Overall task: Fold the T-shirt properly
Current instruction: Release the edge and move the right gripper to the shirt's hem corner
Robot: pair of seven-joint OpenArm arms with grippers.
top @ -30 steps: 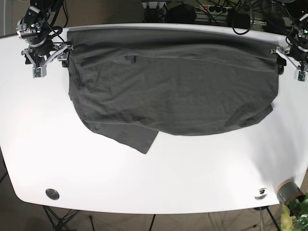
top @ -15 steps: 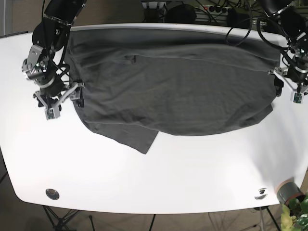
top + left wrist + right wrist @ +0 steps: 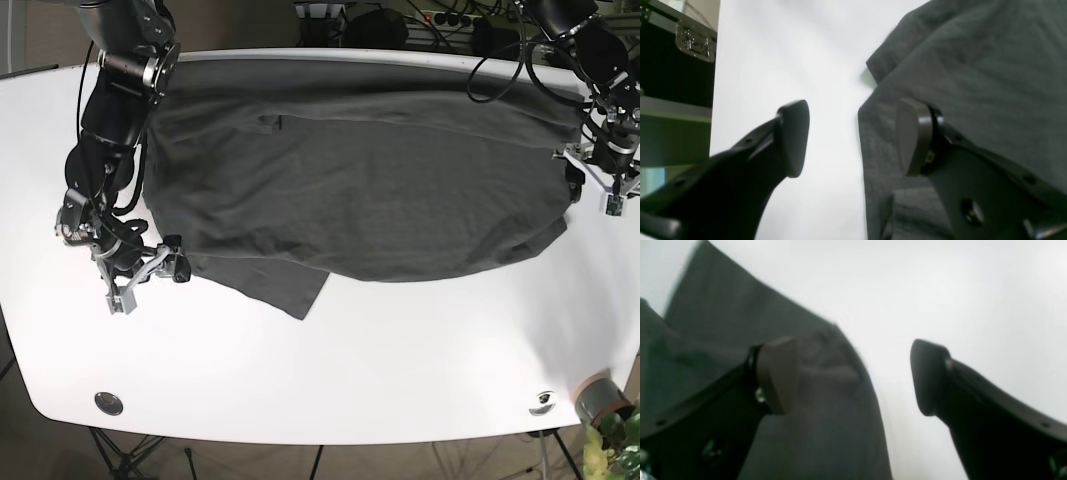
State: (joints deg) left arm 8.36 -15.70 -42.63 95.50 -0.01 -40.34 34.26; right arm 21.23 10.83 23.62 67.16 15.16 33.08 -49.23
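Note:
A dark grey T-shirt point(image 3: 360, 170) lies spread wide across the white table point(image 3: 330, 370), with a sleeve flap pointing toward the front. At the shirt's lower left corner my right gripper point(image 3: 150, 284) is open. In the right wrist view its gripper point(image 3: 851, 375) straddles the shirt point(image 3: 826, 400) edge, one finger above cloth, the other above bare table. My left gripper point(image 3: 592, 194) is open at the shirt's right edge. Its wrist view shows the gripper point(image 3: 853, 136) with the shirt point(image 3: 973, 66) hem just inside the right finger. Neither holds cloth.
Two round metal fittings point(image 3: 108, 403) point(image 3: 543, 402) sit near the table's front edge. A plant pot point(image 3: 600, 398) stands off the front right corner. Cables and boxes line the far edge. A black case point(image 3: 673, 66) stands beyond the table's edge in the left wrist view.
My right gripper has travelled down the shirt's left edge from the far corner to the lower left corner. My left gripper came forward along the right edge, then barely moved. Both stayed open.

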